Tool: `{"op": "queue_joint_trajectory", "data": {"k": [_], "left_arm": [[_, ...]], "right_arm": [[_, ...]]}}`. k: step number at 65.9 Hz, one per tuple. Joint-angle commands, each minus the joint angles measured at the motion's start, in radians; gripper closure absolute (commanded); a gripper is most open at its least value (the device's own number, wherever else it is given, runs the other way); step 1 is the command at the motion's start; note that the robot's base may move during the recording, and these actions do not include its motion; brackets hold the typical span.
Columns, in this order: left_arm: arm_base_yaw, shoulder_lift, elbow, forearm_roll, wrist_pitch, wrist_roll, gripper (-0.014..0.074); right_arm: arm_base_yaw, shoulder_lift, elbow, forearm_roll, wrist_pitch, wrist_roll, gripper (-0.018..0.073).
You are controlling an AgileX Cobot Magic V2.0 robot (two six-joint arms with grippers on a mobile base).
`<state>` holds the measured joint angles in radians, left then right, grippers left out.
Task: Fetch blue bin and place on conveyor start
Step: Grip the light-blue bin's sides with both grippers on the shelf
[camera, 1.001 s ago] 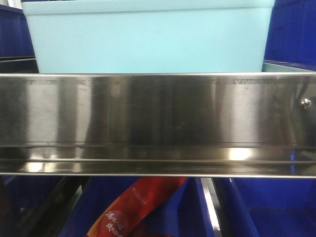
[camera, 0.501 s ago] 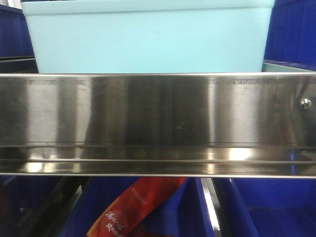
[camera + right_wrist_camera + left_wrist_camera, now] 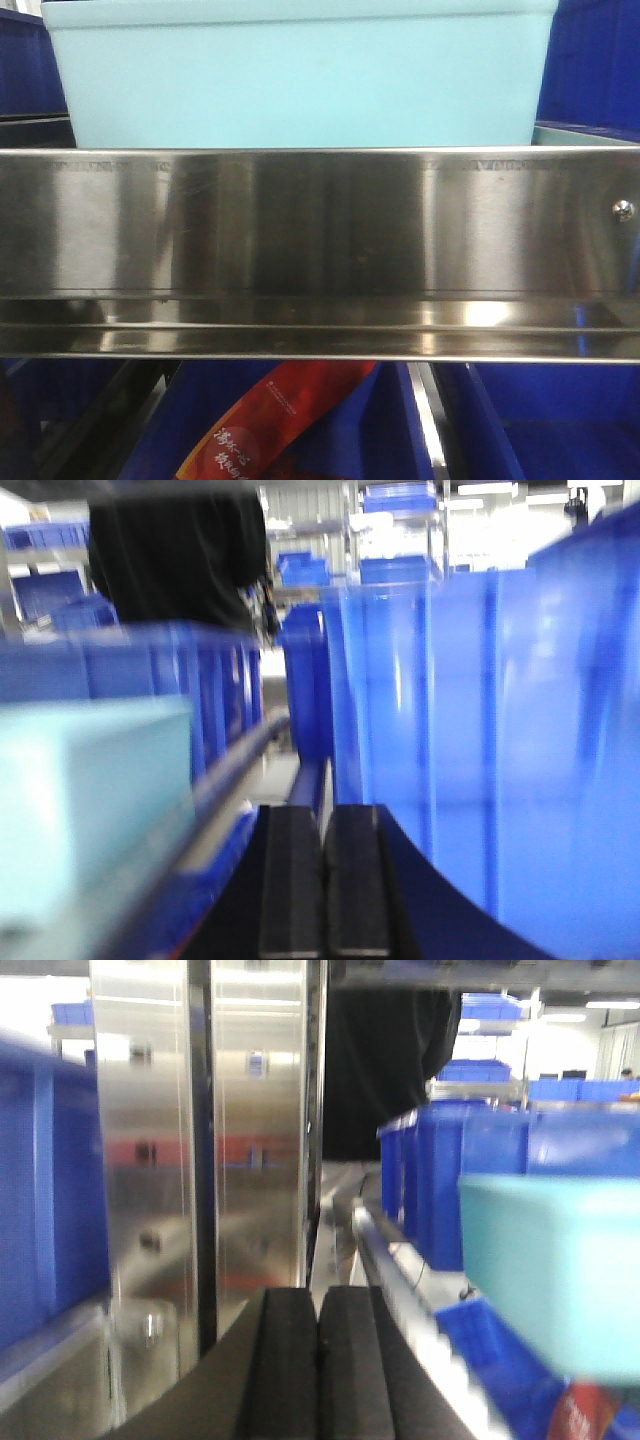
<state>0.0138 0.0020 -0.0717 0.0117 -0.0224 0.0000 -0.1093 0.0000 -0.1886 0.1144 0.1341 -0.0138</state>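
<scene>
the pale aqua rectangular plastic bin (image 3: 300, 80) sat on the upper shelf, just behind the shiny stainless steel shelf rail (image 3: 320, 220), which hid its bottom edge in the front view; the conveyor start was in no view. the left claw (image 3: 320, 1360) was clenched, its black pads pressed together on nothing, with the bin off to its right. the right claw (image 3: 324, 880) was likewise clenched and empty, with the bin off to its left, so the arms flanked the bin without touching it. the step in hand looked like the reach for the bin. to do it well, both claws would need to part before closing in, then meet the two short ends at matching height under the thin rim, so the smooth walls would not slip or tilt. the wrist views were blurred, so how near each claw stood to the bin's ends could not be judged for sure. room was tight: glossy dark blue plastic bins (image 3: 480, 730) rose close along the right arm's outer side, a polished steel upright post (image 3: 200, 1140) stood on the left arm's outer side, and the rail's top edge called for a lift before any pull outward. below the rail lay a red printed packet (image 3: 280, 420), well out of the path.
</scene>
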Motion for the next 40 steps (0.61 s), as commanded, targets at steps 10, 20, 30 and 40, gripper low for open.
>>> {"op": "queue_joint_trajectory", "data": {"k": [10,20,30,40], "left_arm": [[0.002,0.071,-0.286,-0.001,0.247,0.000,0.0503],[0.002,0.183,-0.404,-0.060,0.265,0.000,0.0199],[-0.027,0.288,-0.477,-0.079,0.310,0.000,0.0124],[-0.094,0.432,-0.600,-0.077,0.420,0.023,0.0124]], "right_arm": [[0.003,0.088,-0.259,0.003,0.181,-0.005,0.0377],[0.003,0.165,-0.297,0.003,0.141,-0.005,0.0050],[0.003,0.236,-0.328,0.003,0.099,-0.007,0.0003],[0.035,0.371,-0.440,0.003,0.217,-0.086,0.0021]]}}
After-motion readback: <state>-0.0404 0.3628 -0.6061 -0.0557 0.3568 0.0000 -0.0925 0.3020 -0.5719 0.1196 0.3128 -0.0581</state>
